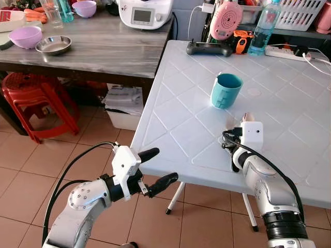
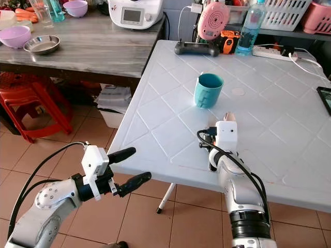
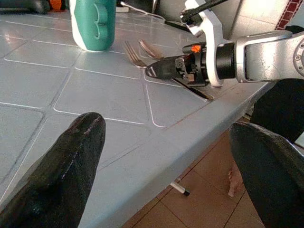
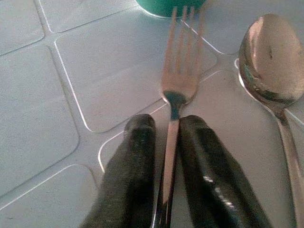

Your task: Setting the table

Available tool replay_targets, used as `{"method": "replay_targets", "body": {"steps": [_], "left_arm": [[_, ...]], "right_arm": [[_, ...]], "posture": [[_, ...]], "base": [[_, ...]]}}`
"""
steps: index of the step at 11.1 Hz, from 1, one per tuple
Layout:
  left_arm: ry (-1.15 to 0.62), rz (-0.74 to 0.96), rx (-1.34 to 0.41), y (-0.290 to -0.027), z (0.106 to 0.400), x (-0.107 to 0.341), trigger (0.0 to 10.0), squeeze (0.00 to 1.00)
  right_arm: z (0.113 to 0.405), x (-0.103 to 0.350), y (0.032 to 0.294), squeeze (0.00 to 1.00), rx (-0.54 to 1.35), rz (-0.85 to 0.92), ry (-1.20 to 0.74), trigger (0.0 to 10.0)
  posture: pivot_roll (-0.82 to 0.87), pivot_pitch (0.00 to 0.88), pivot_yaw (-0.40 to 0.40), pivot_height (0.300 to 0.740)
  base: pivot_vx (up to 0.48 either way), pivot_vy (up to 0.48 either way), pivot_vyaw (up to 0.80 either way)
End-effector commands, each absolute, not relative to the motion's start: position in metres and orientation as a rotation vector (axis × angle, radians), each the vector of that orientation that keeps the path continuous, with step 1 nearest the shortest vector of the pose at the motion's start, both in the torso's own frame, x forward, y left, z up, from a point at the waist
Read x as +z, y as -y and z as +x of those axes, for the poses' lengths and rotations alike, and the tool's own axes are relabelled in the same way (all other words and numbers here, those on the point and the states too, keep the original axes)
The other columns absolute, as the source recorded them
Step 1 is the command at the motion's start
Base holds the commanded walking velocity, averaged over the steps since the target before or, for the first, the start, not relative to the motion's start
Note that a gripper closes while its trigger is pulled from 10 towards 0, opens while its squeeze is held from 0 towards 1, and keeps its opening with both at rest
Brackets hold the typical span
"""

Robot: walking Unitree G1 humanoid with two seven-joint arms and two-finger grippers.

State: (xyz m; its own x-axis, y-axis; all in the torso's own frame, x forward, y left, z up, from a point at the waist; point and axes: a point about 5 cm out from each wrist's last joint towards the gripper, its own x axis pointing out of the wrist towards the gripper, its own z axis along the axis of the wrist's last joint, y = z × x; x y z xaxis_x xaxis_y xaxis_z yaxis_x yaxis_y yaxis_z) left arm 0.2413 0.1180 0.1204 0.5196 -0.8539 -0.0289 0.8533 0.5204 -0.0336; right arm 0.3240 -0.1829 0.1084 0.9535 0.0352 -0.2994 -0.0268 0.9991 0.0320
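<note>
A white plastic table (image 1: 176,129) with a diamond pattern fills the right of the scene. On it stands a teal cup (image 1: 226,90), upright, toward the middle. Near the robot from the cup, the right gripper (image 4: 167,156) rests low over the tabletop with its two black fingers pressed together on the handle of a metal fork (image 4: 176,80). The fork's tines point away toward the cup and appear to lie flat on the table. Just beside the fork, on its right, lies a metal spoon (image 4: 270,61), bowl toward the cup, not held.

The left gripper (image 1: 158,166) hovers off the near left edge of the table, above the tiled floor, its fingers well apart and holding nothing.

At the far edge of the table are a black game controller (image 1: 209,48) and a water bottle (image 1: 264,28). A grey wooden table (image 1: 103,46) to the far left carries bowls.

The step in hand looks like picking up the fork from beside the spoon. Next, the right fingers would need to stay closed and lift the fork clear of the table.
</note>
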Motion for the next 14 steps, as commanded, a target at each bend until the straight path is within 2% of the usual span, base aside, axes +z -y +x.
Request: {"method": "replay_targets", "body": {"steps": [1,2,6,8,10,12,14], "left_arm": [[-0.048,0.007,-1.043,-0.118,0.241,0.121,10.0,0.00],[-0.039,0.030,-1.014,-0.119,0.243,0.120,10.0,0.00],[-0.025,0.029,-0.947,-0.118,0.250,0.120,10.0,0.00],[-0.017,0.035,-0.912,-0.118,0.251,0.119,10.0,0.00],[0.004,0.059,-0.674,-0.134,0.265,0.114,10.0,0.00],[0.035,0.091,-0.454,-0.151,0.279,0.115,10.0,0.00],[0.023,0.082,-0.310,-0.161,0.284,0.110,10.0,0.00]], "right_arm": [[0.320,0.093,0.195,0.00,-0.020,0.031,-0.382,0.3],[0.319,0.091,0.194,0.00,-0.018,0.034,-0.388,0.0],[0.312,0.079,0.194,0.00,-0.028,0.050,-0.428,0.0],[0.311,0.081,0.192,0.00,-0.068,0.132,-0.417,0.0],[0.309,0.107,0.184,0.00,-0.136,0.223,-0.295,0.0],[0.300,0.124,0.171,0.00,-0.134,0.176,-0.195,0.0],[0.291,0.135,0.159,0.00,-0.128,0.164,-0.117,0.0]], "posture": [[0.08,0.110,-0.002,0.740],[0.08,0.110,-0.002,0.740],[0.07,0.108,-0.005,0.740],[0.07,0.106,-0.010,0.740],[0.07,0.104,-0.011,0.740],[0.06,0.098,-0.010,0.740],[0.06,0.086,-0.012,0.740]], "base": [[0.000,0.000,0.00],[0.000,0.000,0.00],[0.000,0.000,0.00],[0.000,0.000,0.00],[0.000,0.000,0.00],[0.000,0.000,0.00],[0.000,0.000,0.00]]}}
